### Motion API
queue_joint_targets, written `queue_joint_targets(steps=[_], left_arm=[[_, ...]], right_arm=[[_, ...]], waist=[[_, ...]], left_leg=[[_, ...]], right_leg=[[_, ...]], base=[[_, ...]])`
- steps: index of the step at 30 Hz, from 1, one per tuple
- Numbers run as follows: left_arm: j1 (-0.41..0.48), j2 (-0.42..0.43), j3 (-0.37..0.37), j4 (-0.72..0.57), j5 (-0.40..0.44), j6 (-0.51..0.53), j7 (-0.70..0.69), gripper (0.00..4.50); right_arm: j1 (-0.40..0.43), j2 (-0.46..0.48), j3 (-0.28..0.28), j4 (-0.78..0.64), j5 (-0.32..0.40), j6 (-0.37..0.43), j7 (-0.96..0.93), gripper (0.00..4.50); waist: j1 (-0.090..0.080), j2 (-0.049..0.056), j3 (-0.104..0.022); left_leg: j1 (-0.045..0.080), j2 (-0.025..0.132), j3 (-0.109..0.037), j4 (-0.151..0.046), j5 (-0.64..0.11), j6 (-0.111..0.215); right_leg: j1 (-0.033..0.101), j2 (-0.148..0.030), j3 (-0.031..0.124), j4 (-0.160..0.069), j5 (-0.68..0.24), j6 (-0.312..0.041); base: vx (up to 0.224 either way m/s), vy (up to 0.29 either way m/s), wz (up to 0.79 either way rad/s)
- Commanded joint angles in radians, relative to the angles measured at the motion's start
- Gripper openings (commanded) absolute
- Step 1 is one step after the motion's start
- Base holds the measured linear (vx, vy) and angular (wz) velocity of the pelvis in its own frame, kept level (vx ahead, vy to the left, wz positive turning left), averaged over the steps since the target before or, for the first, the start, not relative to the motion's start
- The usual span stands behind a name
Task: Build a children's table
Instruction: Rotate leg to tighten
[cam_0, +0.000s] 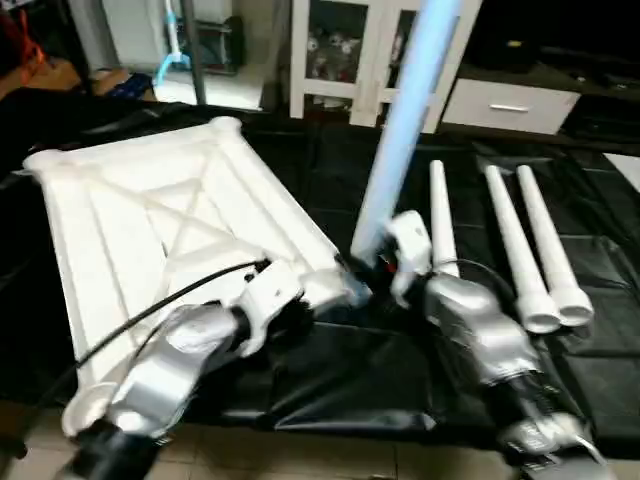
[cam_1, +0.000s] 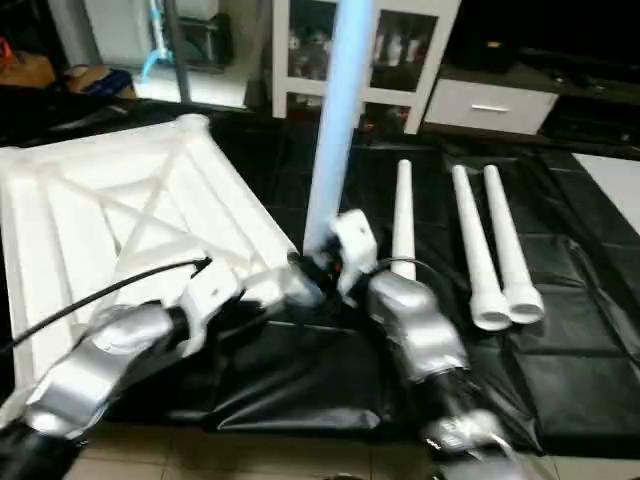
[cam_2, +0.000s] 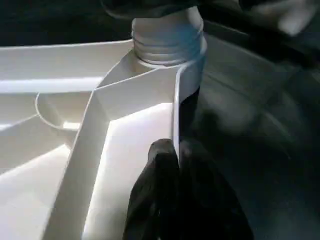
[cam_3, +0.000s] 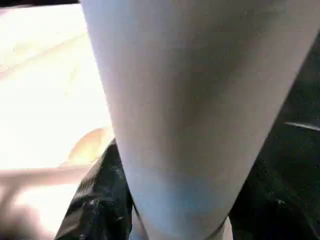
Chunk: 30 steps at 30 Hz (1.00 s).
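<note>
**Leg standing in the near corner socket of the upturned top**

Low in the frame, the two silver forearms reach inward from the bottom edge. The left gripper (cam_0: 330, 290) has its fingers (cam_2: 170, 200) pinched shut on the thin side wall of the table top (cam_0: 150, 220), just below the corner socket (cam_2: 167, 52). The right gripper (cam_0: 385, 255) sits at the foot of the upright leg (cam_0: 405, 120); the leg passes between its fingers, though whether they actually press on the leg cannot be told.

The table top lies upside down on the black sheet (cam_0: 330, 385), filling the left half of the frame, X-ribs facing up. The upright leg rises from its near right corner at frame centre, its long axis running up and tilting slightly to the upper right, out past the top edge.

To the right, three spare legs (cam_0: 520, 250) lie flat on the sheet, long axes running from lower right up toward the centre, wide ends nearest. Two touch; the third lies apart.

Along the top edge stands a white glass-door cabinet (cam_0: 350, 50).
</note>
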Motion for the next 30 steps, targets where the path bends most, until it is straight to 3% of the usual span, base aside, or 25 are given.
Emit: queue_joint_targets(steps=[1,3,4,5,7,13,14,17,19,21,22,23,24,25,28,30], left_arm=[[-0.049,-0.13,0.006,0.038,-0.012,0.087,0.138,0.0],[-0.078,-0.202,0.04,0.076,-0.01,0.107,0.223,0.0],[-0.091,-0.223,0.048,0.095,-0.002,0.103,0.248,0.0],[-0.096,-0.229,0.05,0.102,0.002,0.099,0.256,0.0],[-0.101,-0.228,0.055,0.11,0.005,0.092,0.258,0.0],[-0.076,-0.178,0.067,0.081,0.006,0.087,0.221,0.0],[-0.062,-0.153,0.062,0.067,0.001,0.067,0.194,0.0],[-0.024,-0.089,0.045,0.025,-0.025,0.015,0.118,0.0],[0.003,-0.039,0.038,-0.001,-0.038,-0.024,0.061,0.0],[0.038,0.028,0.031,-0.034,-0.059,-0.075,-0.021,0.0],[0.057,0.063,0.032,-0.055,-0.077,-0.102,-0.071,0.0],[0.061,0.072,0.032,-0.061,-0.082,-0.106,-0.085,0.0],[0.068,0.086,0.033,-0.07,-0.089,-0.111,-0.105,0.0],[0.074,0.099,0.034,-0.078,-0.096,-0.116,-0.124,0.0],[0.086,0.13,0.028,-0.094,-0.11,-0.13,-0.164,0.0],[0.097,0.156,0.02,-0.106,-0.125,-0.139,-0.202,0.0]], right_arm=[[-0.054,0.07,-0.054,0.182,0.001,-0.008,-0.244,1.93],[-0.097,0.113,-0.082,0.256,0.007,-0.046,-0.332,1.93],[-0.124,0.135,-0.09,0.293,-0.006,-0.076,-0.376,1.92],[-0.138,0.147,-0.093,0.312,-0.005,-0.094,-0.371,1.92],[-0.154,0.162,-0.088,0.328,-0.001,-0.106,-0.324,1.92],[-0.134,0.145,-0.038,0.263,-0.027,-0.205,-0.15,1.92],[-0.119,0.126,-0.023,0.23,-0.027,-0.225,-0.104,2.47],[-0.073,0.078,0.004,0.124,-0.005,-0.228,0.024,2.67],[-0.026,0.025,0.032,0.009,0.026,-0.183,0.132,2.96],[0.036,-0.063,0.066,-0.134,0.069,-0.108,0.269,3.09],[0.069,-0.125,0.086,-0.198,0.08,-0.082,0.344,3.09],[0.077,-0.142,0.09,-0.212,0.081,-0.076,0.363,3.38],[0.089,-0.167,0.092,-0.229,0.083,-0.068,0.392,3.47],[0.101,-0.196,0.093,-0.243,0.083,-0.061,0.419,3.5],[0.122,-0.244,0.087,-0.27,0.081,-0.043,0.467,3.68],[0.135,-0.284,0.076,-0.288,0.077,-0.031,0.49,3.93]], waist=[[-0.008,0.012,-0.05],[-0.011,0.011,-0.053],[-0.012,0.01,-0.057],[-0.017,0.007,-0.056],[-0.013,0.002,-0.061],[-0.006,0.0,-0.067],[-0.004,0.001,-0.07],[-0.004,0.005,-0.069],[-0.004,0.005,-0.067],[0.002,0.005,-0.067],[0.008,0.014,-0.062],[0.008,0.011,-0.061],[0.012,0.01,-0.059],[0.015,0.008,-0.056],[0.02,0.008,-0.053],[0.022,0.01,-0.054]], left_leg=[[0.001,0.005,-0.005,-0.075,-0.336,-0.037],[0.0,0.003,-0.008,-0.072,-0.34,-0.035],[-0.004,0.005,-0.009,-0.074,-0.322,-0.026],[-0.018,0.005,-0.009,-0.078,-0.304,-0.017],[-0.013,0.005,-0.004,-0.074,-0.291,-0.003],[-0.021,0.008,0.003,-0.069,-0.133,0.037],[-0.02,0.008,0.004,-0.065,-0.106,0.049],[-0.023,0.008,0.005,-0.063,-0.065,0.089],[-0.02,0.009,0.006,-0.064,-0.086,0.091],[-0.021,0.015,0.005,-0.063,-0.072,0.102],[-0.017,0.016,0.005,-0.067,-0.106,0.097],[-0.015,0.016,0.006,-0.067,-0.116,0.094],[-0.012,0.017,0.009,-0.069,-0.15,0.085],[-0.014,0.016,0.009,-0.071,-0.165,0.077],[-0.011,0.015,0.009,-0.074,-0.224,0.045],[-0.01,0.015,0.008,-0.074,-0.235,0.037]], right_leg=[[0.033,-0.05,0.025,-0.096,-0.56,-0.06],[0.033,-0.047,0.021,-0.101,-0.525,-0.06],[0.038,-0.047,0.023,-0.093,-0.447,-0.079],[0.044,-0.043,0.023,-0.085,-0.401,-0.088],[0.042,-0.045,0.026,-0.083,-0.363,-0.098],[0.055,-0.045,0.031,-0.054,-0.141,-0.167],[0.058,-0.044,0.032,-0.048,-0.097,-0.181],[0.063,-0.043,0.033,-0.041,-0.028,-0.205],[0.061,-0.043,0.034,-0.047,-0.069,-0.21],[0.064,-0.042,0.036,-0.041,-0.045,-0.212],[0.059,-0.041,0.036,-0.046,-0.085,-0.211],[0.058,-0.039,0.036,-0.05,-0.101,-0.209],[0.052,-0.04,0.037,-0.054,-0.145,-0.209],[0.053,-0.04,0.037,-0.058,-0.177,-0.203],[0.047,-0.042,0.041,-0.068,-0.282,-0.173],[0.045,-0.043,0.042,-0.068,-0.303,-0.162]], base=[[0.0,0.0,0.0],[0.0,0.0,0.0],[0.0,0.0,0.0],[0.0,0.0,0.0],[0.0,0.0,0.0],[0.0,0.0,0.0],[0.0,0.0,0.0],[0.0,0.0,0.0],[0.0,0.0,0.0],[0.0,0.0,0.0],[0.0,0.0,0.0],[0.0,0.0,0.0],[0.0,0.0,0.0],[0.0,0.0,0.0],[0.0,0.0,0.0],[0.0,0.0,0.0]])
